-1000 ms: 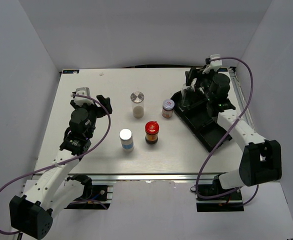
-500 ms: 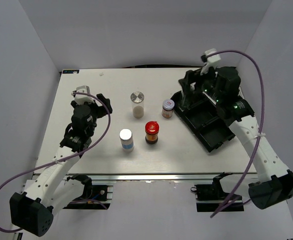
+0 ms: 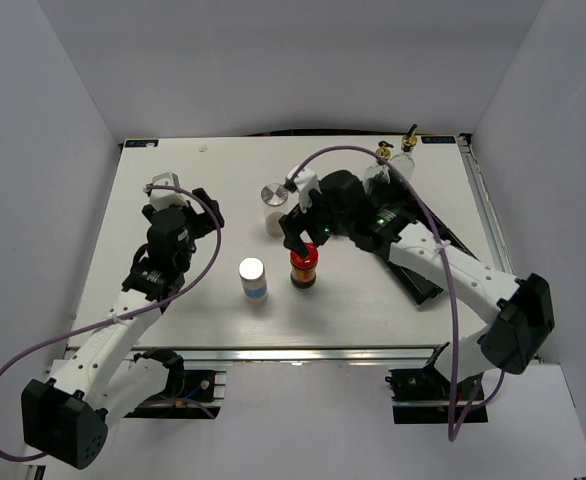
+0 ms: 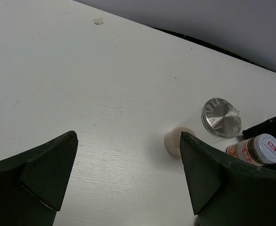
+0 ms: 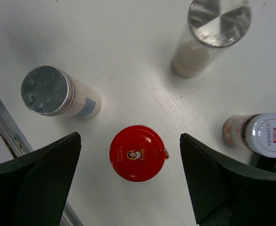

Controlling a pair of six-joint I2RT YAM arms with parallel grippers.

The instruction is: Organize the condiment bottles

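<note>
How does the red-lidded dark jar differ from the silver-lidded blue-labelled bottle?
The red-lidded dark jar has a red cap with a printed emblem; the silver-lidded blue-labelled bottle has a metal cap. The jar looks dark, the bottle holds something white. The jar sits under the open right gripper; the bottle stands aside. Both stand upright.

You could read no text: the red lid (image 5: 138,153) carried a small emblem, the white lid (image 5: 268,134) a red label, both too fine.

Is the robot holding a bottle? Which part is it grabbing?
Nothing is held. The right gripper is open above the red-lidded jar, not touching it; the left gripper is open and empty.
</note>
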